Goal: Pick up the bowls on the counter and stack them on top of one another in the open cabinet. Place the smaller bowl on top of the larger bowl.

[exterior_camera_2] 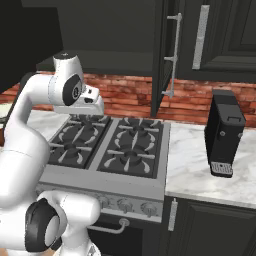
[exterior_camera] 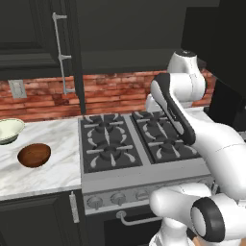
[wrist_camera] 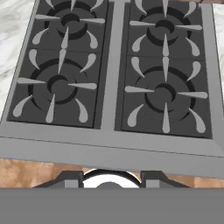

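Left base view: glossy reddish-brown smaller bowl [exterior_camera: 34, 154] beside pale-green larger bowl [exterior_camera: 9, 130]; gripper state unclear

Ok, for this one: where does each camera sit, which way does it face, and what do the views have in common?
Left base view: behind the arm's left, looking forward and down at the grey-black gas stove top, white marble counter, wide cream-green bowl and small reddish-brown bowl; white arm lower right.
Right base view: behind the arm's right, facing the stove, black coffee machine beside it; arm lower left.
Hand view: on the hand, looking down along the gripper at the burners.
All three share the stove.
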### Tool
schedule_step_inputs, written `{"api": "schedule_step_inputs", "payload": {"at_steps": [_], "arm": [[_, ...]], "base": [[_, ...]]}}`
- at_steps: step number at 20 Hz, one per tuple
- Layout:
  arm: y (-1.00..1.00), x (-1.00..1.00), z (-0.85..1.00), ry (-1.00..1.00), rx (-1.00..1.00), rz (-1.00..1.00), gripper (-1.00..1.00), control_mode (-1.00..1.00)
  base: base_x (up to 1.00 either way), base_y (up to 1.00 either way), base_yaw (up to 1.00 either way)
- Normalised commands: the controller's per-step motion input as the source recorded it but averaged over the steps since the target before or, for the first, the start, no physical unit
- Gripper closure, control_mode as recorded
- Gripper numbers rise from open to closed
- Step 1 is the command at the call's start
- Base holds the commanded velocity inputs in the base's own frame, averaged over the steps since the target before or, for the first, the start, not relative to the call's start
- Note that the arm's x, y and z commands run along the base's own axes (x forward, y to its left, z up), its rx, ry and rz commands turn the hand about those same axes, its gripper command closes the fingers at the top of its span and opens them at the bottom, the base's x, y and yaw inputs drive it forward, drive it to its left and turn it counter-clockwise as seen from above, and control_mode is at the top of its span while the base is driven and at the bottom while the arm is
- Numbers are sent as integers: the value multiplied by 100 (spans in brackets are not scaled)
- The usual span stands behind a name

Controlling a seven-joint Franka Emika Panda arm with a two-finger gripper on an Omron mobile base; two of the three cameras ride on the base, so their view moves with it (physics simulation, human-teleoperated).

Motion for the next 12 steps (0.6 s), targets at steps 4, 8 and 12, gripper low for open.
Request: {"api": "schedule_step_inputs", "payload": {"at_steps": [4,8,12], "arm": [[0,-29,0,-5,0,0,-100,-100],[0,-67,0,-14,0,1,-100,-100],[0,-82,0,-15,0,1,-100,-100]], "base": [[0,0,0],[0,0,0],[0,0,0]]}}
